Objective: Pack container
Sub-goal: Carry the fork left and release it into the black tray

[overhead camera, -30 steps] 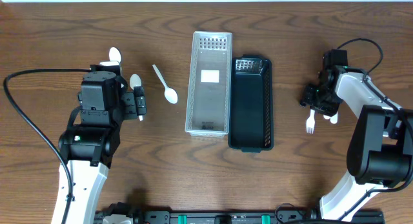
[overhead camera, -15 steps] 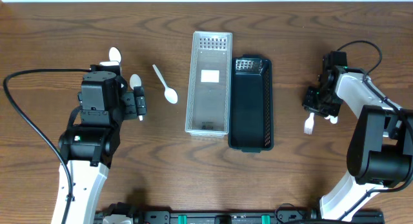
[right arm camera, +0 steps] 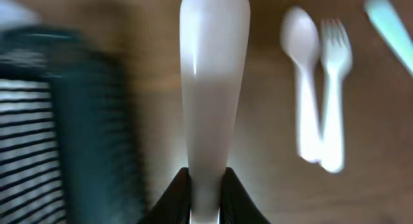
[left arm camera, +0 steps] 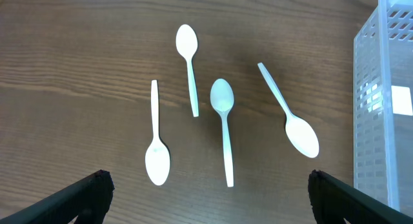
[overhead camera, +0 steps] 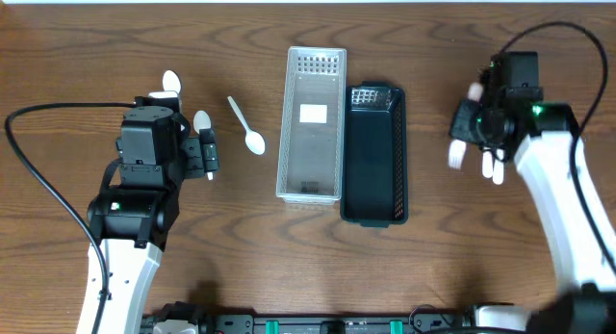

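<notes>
My right gripper (overhead camera: 474,132) is shut on the handle of a white plastic utensil (right arm camera: 213,88) and holds it above the table, right of the black basket (overhead camera: 377,207). Its working end is a white blur in the overhead view (overhead camera: 455,157). A white spoon (right arm camera: 302,75) and a white fork (right arm camera: 335,88) lie on the table beside it. My left gripper (left arm camera: 210,185) is open and empty, over several white spoons (left arm camera: 222,127) left of the clear basket (overhead camera: 289,132). Both baskets look empty.
The clear basket's wall (left arm camera: 387,101) stands at the right of the left wrist view. One spoon (overhead camera: 247,128) lies between my left arm and the clear basket. A black cable (overhead camera: 38,180) loops at the far left.
My right gripper has lifted the white utensil off the table and moved up; the view is blurred. The left arm has not moved.
</notes>
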Action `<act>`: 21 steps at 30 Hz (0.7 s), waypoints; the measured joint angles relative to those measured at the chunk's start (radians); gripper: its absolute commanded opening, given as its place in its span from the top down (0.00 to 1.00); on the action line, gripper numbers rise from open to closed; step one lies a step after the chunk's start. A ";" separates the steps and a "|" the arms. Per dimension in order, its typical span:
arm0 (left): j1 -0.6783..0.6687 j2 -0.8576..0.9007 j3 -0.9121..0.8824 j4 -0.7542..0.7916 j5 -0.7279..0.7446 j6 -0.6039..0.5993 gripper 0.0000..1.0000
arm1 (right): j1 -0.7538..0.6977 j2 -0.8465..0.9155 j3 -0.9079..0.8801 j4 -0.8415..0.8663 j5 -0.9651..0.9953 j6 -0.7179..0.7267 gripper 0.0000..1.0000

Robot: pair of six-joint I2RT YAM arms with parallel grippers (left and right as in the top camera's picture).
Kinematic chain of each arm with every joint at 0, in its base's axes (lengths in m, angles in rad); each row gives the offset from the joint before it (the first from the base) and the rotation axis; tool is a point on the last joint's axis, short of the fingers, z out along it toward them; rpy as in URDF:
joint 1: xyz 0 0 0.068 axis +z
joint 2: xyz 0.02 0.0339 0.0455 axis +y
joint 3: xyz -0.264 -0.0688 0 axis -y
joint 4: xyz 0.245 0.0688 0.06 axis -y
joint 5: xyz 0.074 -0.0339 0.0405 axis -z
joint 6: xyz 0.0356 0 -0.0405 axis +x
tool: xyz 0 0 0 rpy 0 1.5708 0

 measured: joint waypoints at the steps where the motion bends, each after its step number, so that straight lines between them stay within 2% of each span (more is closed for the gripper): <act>1: 0.000 0.000 0.000 0.000 0.000 0.000 0.02 | 0.025 -0.022 0.002 0.006 -0.011 0.000 0.99; 8: 0.000 0.000 0.000 0.000 0.000 0.000 0.02 | 0.250 -0.021 0.005 0.048 -0.024 0.040 0.99; 16: 0.000 0.000 0.000 0.000 0.000 0.000 0.02 | 0.396 0.204 0.004 0.072 0.064 0.230 0.99; 17: 0.000 0.000 0.000 0.000 0.000 0.000 0.02 | 0.407 0.240 0.004 0.084 0.069 0.243 0.97; 20: 0.000 0.000 0.000 0.000 0.000 0.000 0.02 | 0.428 0.318 0.002 0.100 0.082 0.267 0.78; 21: 0.000 0.000 0.000 0.000 0.000 0.000 0.02 | 0.431 0.329 0.001 0.101 0.085 0.274 0.75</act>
